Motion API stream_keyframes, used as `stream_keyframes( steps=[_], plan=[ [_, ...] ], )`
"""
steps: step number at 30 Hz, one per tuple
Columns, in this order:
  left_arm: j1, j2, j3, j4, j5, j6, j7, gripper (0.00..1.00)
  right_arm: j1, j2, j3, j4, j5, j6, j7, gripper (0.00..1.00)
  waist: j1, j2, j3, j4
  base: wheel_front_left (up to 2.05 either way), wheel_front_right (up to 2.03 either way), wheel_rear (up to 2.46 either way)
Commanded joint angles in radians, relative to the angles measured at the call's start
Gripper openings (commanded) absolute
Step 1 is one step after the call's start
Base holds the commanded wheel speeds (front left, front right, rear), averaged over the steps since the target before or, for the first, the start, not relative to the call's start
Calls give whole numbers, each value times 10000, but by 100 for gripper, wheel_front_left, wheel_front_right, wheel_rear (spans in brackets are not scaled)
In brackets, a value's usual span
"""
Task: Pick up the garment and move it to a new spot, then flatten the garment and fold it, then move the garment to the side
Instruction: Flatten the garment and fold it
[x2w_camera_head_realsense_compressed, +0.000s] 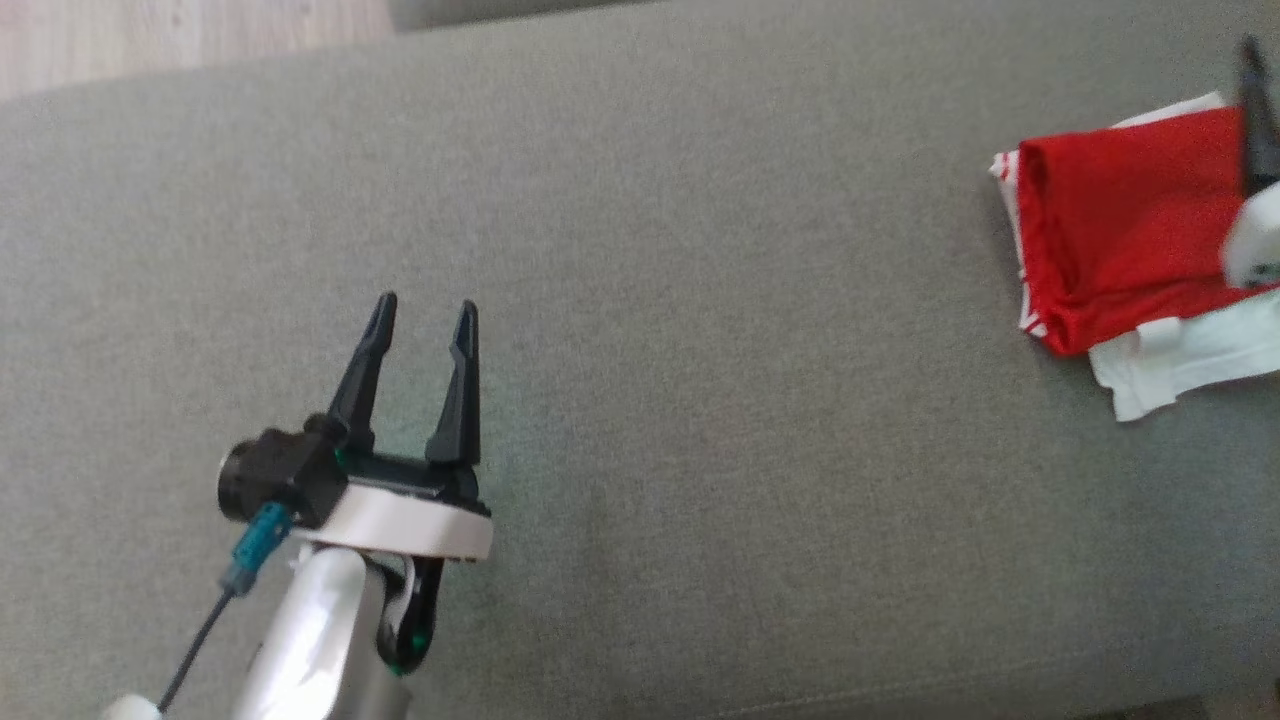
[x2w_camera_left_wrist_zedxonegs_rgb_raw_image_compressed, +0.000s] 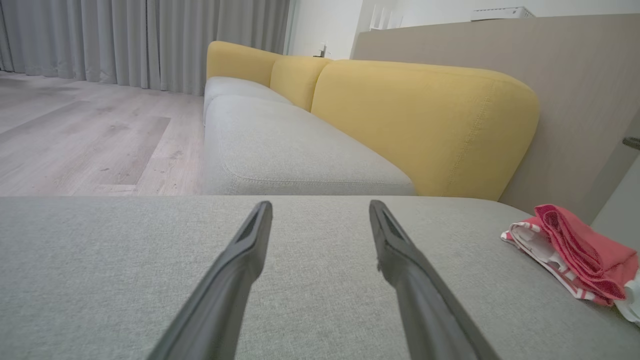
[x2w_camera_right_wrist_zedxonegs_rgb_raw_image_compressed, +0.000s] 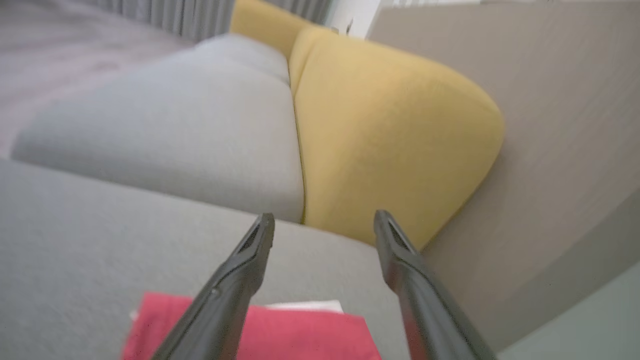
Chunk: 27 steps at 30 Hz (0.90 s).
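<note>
Garment lies folded into a compact red-and-white packet at the right end of the grey cushion, flat on the fabric, with a white layer peeking out from under the red at its nearer edge. In the head view its rounded fold faces the cushion's middle, and that fold line runs across the cushion's depth, away from the robot. The packet's far-right side runs out of the picture, so its full outline cannot be told. The right claw hangs over that same right end, directly above the packet. Its two fingers are spread wide with nothing between them, and the red cloth shows below and between their bases in its own wrist view, apart from the tips. The left claw is also spread and empty. It sits over the cushion's left-of-middle part, well apart from the garment, which lies off to its right along the cushion's length. The right arm is plainly the nearer one. Judging by how the packet lies, folded and off at the cushion's end, the task looks close to finished. Any further nudge or regrasp would fall to the right claw, which would reach in sideways rather than come straight down.
</note>
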Motion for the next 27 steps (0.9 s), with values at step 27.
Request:
stream_keyframes(
  steps=[27],
  plan=[
    [1869,-17,760,-725,248,466,-51,100,4906,3747,719,-2155,1626,-9,-2500,100,1,0,-2081,690,0,0,0]
  ],
)
